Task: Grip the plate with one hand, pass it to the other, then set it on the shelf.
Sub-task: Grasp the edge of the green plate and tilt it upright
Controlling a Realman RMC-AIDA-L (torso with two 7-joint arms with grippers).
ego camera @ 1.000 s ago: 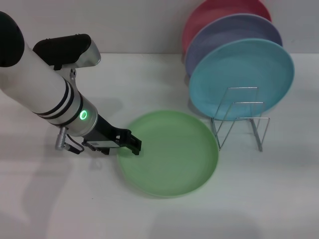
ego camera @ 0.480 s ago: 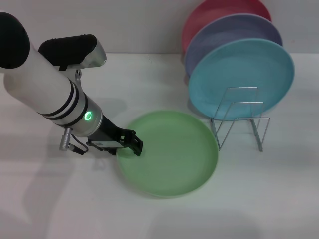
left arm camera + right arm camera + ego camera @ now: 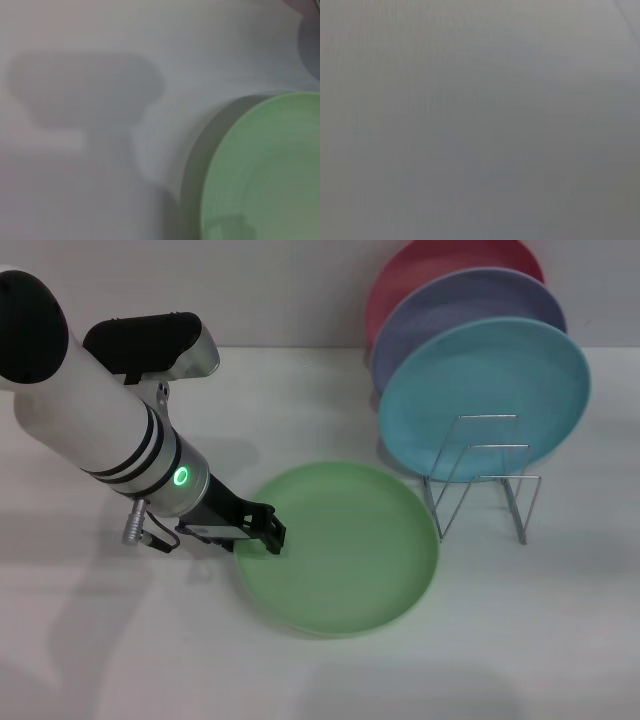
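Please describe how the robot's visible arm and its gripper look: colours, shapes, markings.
The left arm is a thick white cylinder with black bands and a small glowing green ring light. A black and silver block sits on top. A silver knurled connector hangs below. The left gripper is black and angular. The right arm is not visible.

White table (image 3: 120, 640) carries the green plate (image 3: 345, 550) beside the wire shelf (image 3: 480, 485)

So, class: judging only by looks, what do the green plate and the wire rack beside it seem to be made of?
The plate: probably plastic or melamine, with a matte finish; its colour is even and pastel with no sharp glints, though glazed ceramic can't be ruled out. The shelf: thin bent metal wire, silvery and shiny, likely chromed or stainless steel, since its slim loops catch bright highlights.
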